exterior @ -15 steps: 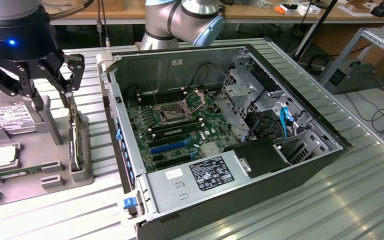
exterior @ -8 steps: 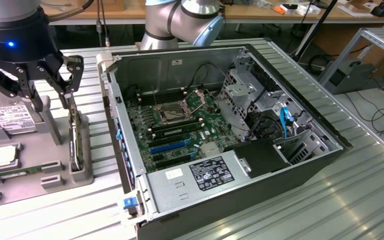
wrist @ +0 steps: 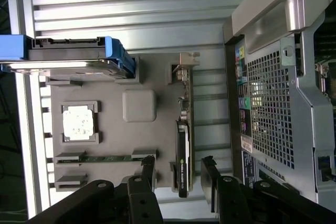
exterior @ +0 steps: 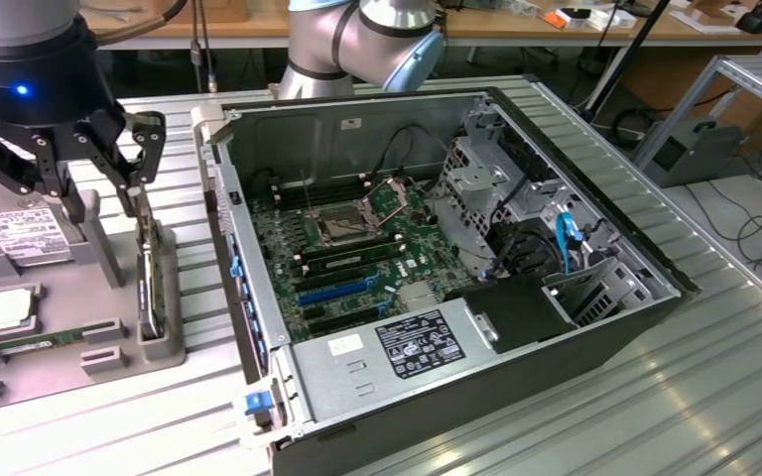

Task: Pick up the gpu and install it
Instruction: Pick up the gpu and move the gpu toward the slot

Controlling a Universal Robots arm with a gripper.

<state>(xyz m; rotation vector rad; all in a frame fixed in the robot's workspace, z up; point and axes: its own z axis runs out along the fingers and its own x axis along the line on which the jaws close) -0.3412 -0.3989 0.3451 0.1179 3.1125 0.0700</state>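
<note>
Gripper [exterior: 103, 198] part open, hovering above gpu [exterior: 152, 283]. Gpu stands on edge in grey holder [exterior: 61, 297] on tabletop [exterior: 698, 377], beside case [exterior: 487, 416]. Good grasp likely needs fingers straddling thin card evenly, a straight descent, and staying clear of bracket end.

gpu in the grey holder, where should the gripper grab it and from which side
Come down from above and pinch its flat faces mid-length. The gpu stands on edge in the grey holder, thin top edge up, and the open gripper hangs above it.
</note>
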